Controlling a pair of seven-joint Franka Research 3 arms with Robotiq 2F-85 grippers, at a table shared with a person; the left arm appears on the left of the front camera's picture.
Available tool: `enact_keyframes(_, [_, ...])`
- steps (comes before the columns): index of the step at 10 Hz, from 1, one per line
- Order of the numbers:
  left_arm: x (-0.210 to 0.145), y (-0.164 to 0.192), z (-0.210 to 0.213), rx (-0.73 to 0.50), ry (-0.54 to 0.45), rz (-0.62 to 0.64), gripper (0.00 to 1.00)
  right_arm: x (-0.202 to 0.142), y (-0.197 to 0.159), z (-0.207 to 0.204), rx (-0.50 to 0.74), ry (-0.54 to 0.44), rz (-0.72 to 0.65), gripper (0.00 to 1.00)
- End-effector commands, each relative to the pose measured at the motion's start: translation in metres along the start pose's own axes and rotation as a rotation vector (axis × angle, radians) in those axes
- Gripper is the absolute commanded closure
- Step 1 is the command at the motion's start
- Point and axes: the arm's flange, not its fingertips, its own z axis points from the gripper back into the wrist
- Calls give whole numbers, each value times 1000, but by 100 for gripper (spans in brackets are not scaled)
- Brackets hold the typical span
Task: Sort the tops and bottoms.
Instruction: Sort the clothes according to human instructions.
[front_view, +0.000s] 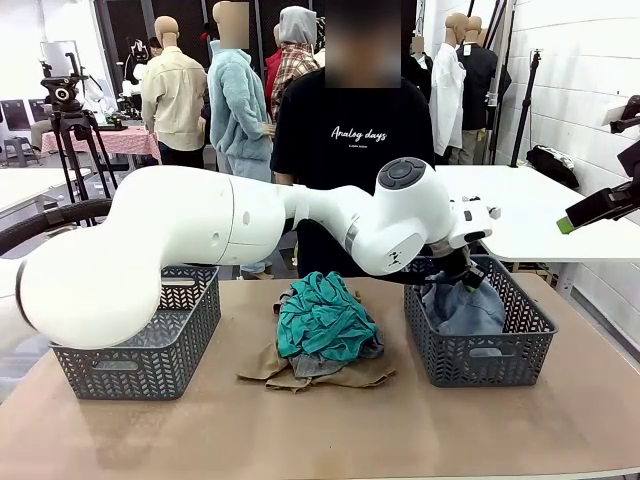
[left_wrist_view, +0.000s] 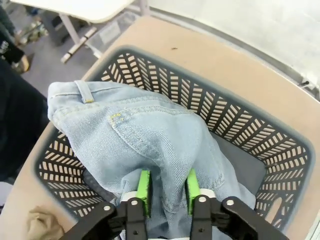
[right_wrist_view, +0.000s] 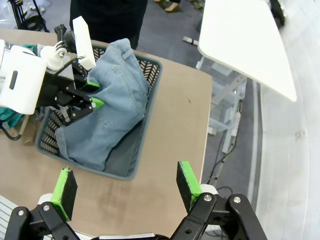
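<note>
Between left tool (left_wrist_view: 167, 192) jaws, denim bottoms (left_wrist_view: 150, 135)

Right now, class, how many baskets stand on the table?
2. The left basket sits left of the clothes pile; the right basket sits right of it, holding the denim garment.

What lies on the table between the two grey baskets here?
In the front view, the heap of tops: the teal green top uppermost, the grey top and the khaki tan top under it, clear of the left basket and the right basket.
</note>
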Motion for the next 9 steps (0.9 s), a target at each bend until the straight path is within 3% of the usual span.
enact_keyframes(1, [13, 6, 2, -23, -11, -16, 7, 1, 0, -1, 9, -7, 5, 0])
enact_keyframes(2, [14, 6, 3, -32, -8, -12, 0, 1, 0, -1, 9, -7, 5, 0])
enact_keyframes(4, [20, 3, 15, -51, -21, 7, 0, 1, 0, -1, 9, -7, 5, 0])
enact_keyframes(5, [26, -2, 41, -37, -2, 31, 0, 1, 0, -1, 9, -7, 5, 0])
enact_keyframes(6, [10, -2, 9, -14, -23, 8, 0, 1, 0, -1, 9, -7, 5, 0])
enact_keyframes(9, [10, -2, 9, -14, -23, 8, 0, 1, 0, -1, 9, -7, 5, 0])
